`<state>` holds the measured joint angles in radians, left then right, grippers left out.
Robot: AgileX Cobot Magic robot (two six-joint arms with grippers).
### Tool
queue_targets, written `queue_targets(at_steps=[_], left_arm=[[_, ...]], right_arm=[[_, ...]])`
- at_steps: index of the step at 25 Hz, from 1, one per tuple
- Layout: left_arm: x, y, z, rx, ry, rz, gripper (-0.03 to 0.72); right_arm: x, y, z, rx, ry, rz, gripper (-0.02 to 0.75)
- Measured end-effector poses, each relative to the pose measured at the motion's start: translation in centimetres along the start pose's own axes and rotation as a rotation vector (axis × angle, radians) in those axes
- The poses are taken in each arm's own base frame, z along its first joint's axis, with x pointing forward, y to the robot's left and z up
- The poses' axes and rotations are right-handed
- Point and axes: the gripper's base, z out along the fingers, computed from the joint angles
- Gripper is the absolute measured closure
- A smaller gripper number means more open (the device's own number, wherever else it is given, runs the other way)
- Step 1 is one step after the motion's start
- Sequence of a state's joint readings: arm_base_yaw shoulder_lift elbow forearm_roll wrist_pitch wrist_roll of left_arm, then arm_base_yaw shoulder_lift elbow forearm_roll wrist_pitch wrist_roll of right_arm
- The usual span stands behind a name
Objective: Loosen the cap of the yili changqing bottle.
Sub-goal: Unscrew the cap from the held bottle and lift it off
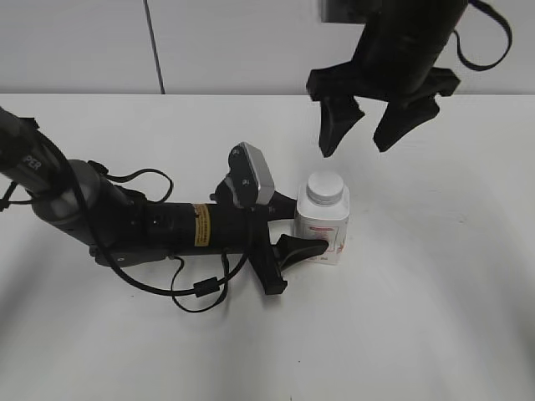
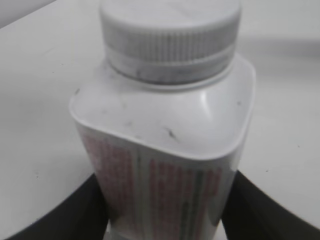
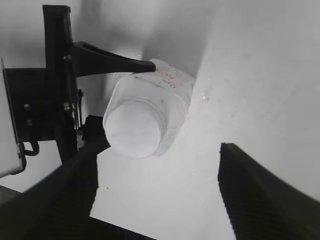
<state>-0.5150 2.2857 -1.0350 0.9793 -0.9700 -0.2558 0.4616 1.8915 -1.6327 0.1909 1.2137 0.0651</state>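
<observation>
The yili changqing bottle (image 1: 322,232) stands upright on the white table, white with red print on its sides. Its white ribbed cap (image 1: 325,188) sits on the neck. My left gripper (image 1: 294,225) lies low along the table and is shut on the bottle's body, one finger on each side (image 2: 165,200). The left wrist view shows the cap (image 2: 170,35) and shoulders close up. My right gripper (image 1: 365,125) hangs open and empty above and behind the bottle, apart from the cap. The right wrist view looks down on the cap (image 3: 134,127) and bottle (image 3: 172,95), with my right gripper (image 3: 157,185) open.
The left arm (image 1: 125,221) with its loose cables stretches across the table's left side. A grey wall with a vertical seam (image 1: 153,46) runs behind the white table (image 1: 435,317).
</observation>
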Motion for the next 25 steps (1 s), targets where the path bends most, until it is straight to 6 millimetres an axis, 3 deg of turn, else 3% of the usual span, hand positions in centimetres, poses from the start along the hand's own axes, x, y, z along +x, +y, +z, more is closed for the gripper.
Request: queue_targets(at_steps=[10,14,25], left_arm=[[0.0,0.0,0.0,0.001,0.0,0.002,0.281],[0.0,0.0,0.0,0.0,0.0,0.001,0.282],[0.0,0.0,0.0,0.0,0.001,0.001,0.282]], right_arm=[[-0.2,1.0,2.6,-0.018,0.065,0.068,0.153],[-0.3,1.1,4.0,-0.031,0.102,0.096,0.187],[-0.5,1.0,5.3,-0.027,0.132,0.107,0.206]])
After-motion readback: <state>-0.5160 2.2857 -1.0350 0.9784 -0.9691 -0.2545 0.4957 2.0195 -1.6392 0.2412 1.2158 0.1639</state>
